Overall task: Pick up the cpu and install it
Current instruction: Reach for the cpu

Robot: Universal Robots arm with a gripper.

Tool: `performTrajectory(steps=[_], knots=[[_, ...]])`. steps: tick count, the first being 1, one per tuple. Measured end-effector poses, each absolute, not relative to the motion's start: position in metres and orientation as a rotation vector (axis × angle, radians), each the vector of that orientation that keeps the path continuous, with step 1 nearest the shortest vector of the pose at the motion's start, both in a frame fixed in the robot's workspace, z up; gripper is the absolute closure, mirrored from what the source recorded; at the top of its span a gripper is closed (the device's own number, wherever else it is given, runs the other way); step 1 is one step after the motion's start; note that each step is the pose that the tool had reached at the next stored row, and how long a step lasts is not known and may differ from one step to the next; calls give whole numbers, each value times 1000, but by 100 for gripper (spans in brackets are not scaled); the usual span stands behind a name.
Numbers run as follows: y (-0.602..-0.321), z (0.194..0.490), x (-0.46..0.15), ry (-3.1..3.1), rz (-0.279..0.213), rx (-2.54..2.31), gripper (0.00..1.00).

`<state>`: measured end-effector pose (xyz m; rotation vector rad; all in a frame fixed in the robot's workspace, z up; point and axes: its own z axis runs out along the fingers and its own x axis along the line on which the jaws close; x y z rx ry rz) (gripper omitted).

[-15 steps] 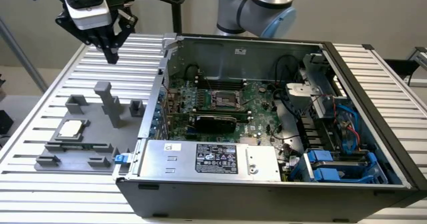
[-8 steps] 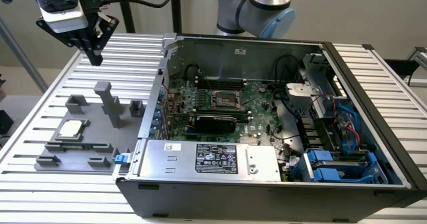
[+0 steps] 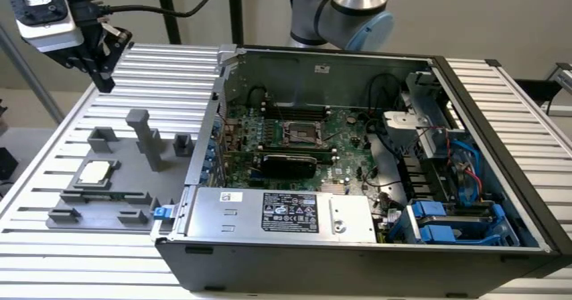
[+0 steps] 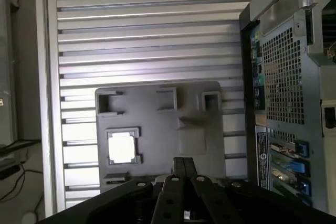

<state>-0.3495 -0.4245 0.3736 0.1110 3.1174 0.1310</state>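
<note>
The cpu (image 3: 94, 173) is a flat silvery square lying in a holder on the grey fixture plate (image 3: 107, 186), at the exterior view's left of the open computer case. In the wrist view the cpu (image 4: 122, 147) sits bright in its frame on the fixture plate (image 4: 157, 129). My gripper (image 3: 106, 80) hangs high above the far left of the slatted table, well away from the cpu, with its fingers shut together and nothing between them. The wrist view has the gripper (image 4: 184, 162) with its fingers pressed together. The dark motherboard socket (image 3: 302, 132) lies inside the case.
The open computer case (image 3: 358, 173) fills the middle and right, with a power supply (image 3: 286, 213) at its front and cables and blue drive clips at the right. Grey upright fixture blocks (image 3: 143, 139) stand on the plate near the cpu. The slatted aluminium table (image 3: 170, 65) surrounds everything.
</note>
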Motion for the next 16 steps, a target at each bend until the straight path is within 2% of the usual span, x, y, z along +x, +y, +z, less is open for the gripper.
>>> performTrajectory(steps=[16], knots=[[-424,350,-422,3118,123,111,89]])
